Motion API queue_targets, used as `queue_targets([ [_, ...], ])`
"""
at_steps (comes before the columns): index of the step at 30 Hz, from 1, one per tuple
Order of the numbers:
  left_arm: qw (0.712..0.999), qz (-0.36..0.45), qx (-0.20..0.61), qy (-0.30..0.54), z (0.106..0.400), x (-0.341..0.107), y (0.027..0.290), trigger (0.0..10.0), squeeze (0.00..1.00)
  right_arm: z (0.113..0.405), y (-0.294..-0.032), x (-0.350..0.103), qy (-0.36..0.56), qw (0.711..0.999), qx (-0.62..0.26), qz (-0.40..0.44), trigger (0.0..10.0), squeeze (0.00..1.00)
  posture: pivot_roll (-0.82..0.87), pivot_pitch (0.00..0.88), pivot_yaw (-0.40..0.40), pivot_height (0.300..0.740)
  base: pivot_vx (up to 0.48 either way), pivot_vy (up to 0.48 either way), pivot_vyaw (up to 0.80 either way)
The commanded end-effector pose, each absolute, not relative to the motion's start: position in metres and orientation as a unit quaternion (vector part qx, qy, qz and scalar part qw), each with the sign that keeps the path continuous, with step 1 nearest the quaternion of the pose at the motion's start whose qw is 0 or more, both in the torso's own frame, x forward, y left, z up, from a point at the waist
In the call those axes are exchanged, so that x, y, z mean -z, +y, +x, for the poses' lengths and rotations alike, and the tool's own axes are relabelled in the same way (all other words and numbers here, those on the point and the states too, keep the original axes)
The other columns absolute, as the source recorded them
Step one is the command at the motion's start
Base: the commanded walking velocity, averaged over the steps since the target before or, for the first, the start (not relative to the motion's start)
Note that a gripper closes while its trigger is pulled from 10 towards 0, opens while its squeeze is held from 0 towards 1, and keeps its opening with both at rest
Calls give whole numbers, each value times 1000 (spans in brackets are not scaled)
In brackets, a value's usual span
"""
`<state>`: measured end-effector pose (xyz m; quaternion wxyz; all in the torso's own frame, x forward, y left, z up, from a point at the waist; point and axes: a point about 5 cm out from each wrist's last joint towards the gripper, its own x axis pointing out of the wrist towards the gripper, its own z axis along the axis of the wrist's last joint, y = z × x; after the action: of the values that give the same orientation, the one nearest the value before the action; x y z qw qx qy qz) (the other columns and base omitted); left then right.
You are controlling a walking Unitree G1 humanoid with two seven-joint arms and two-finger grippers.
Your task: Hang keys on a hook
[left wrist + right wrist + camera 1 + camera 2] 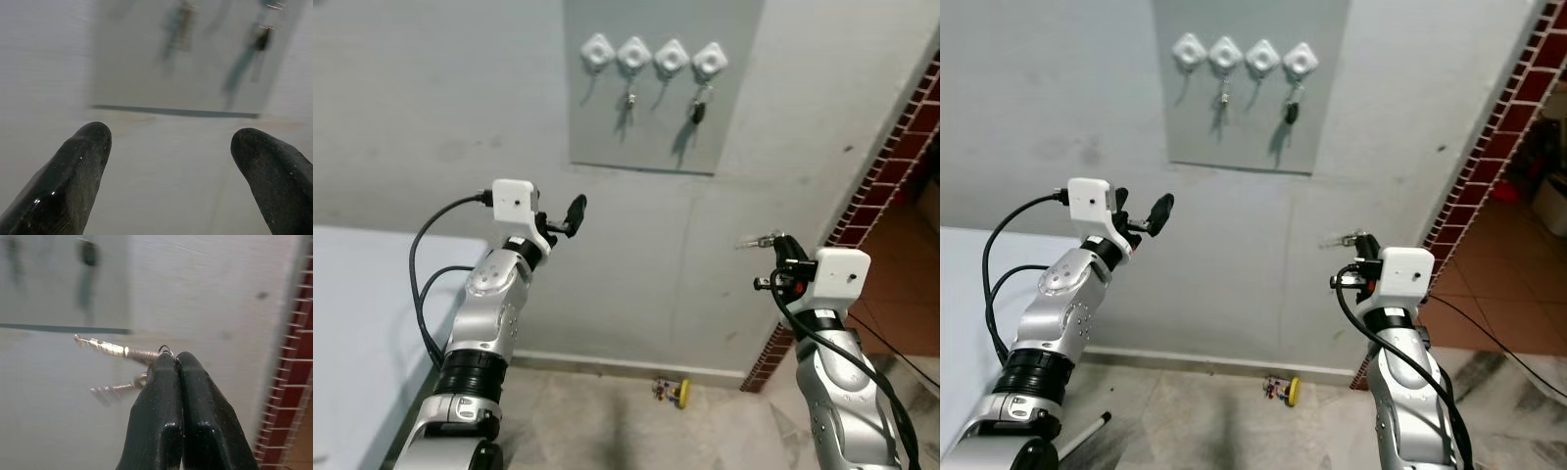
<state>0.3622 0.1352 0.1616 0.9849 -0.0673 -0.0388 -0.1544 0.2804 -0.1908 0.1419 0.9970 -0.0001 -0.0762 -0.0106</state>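
Silver keys (pixel 115 350) pinched horiz., below hooks (pixel 653 57).

Four hooks (pixel 653 57) on wall panel (pixel 597 117)

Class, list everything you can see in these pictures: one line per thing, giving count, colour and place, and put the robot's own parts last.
Panel: one, grey, on the wall ahead.
Hooks: four, white, in a row along the panel's top.
Hung keys: one dark set on the rightmost hook, one smaller set on the second hook from the left.
Held keys: two, silver, on a ring, pinched in the right hand.
Brick edge: one, red-brown, right of the wall.
Table: one, pale, at the robot's left.
Floor item: one, yellow, small, at the wall's foot; kind unclear.
Left hand: black fingers, open, raised toward the panel.
Right hand: black fingers, shut on the keys, below the panel.
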Motion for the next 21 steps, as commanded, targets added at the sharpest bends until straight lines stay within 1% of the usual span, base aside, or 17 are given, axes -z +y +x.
queue_targets([
  [1, 983, -67, 166, -40, 362, -164, 127, 10000, 0, 281, -196, -144, -78, 997, 21, -1, 10000, 0, -27, 0, -22, 740, 401, 0, 0],
  [10, 984, -68, 159, -39, 361, -163, 129, 10000, 0, 281, -195, -144, -75, 997, 16, -2, 10000, 0, -20, 0, -29, 740, 388, 0, 0],
  [15, 984, -51, 160, -61, 359, -169, 126, 10000, 0, 282, -195, -145, -74, 997, 6, -6, 10000, 0, -18, 0, -31, 740, 0, 0, 0],
  [16, 983, -23, 166, -76, 358, -173, 122, 10000, 0, 284, -195, -146, -75, 997, 0, -11, 10000, 0, -19, 0, -32, 740, 0, 0, 0],
  [17, 981, -14, 172, -85, 357, -177, 119, 10000, 0, 285, -194, -149, -78, 997, -8, -12, 10000, 0, -19, 0, -32, 740, 0, 0, 0],
  [21, 975, -17, 195, -106, 355, -188, 112, 10000, 0, 290, -190, -155, -84, 995, -38, -24, 10000, 0, -20, 0, -32, 740, 0, 0, 0],
])
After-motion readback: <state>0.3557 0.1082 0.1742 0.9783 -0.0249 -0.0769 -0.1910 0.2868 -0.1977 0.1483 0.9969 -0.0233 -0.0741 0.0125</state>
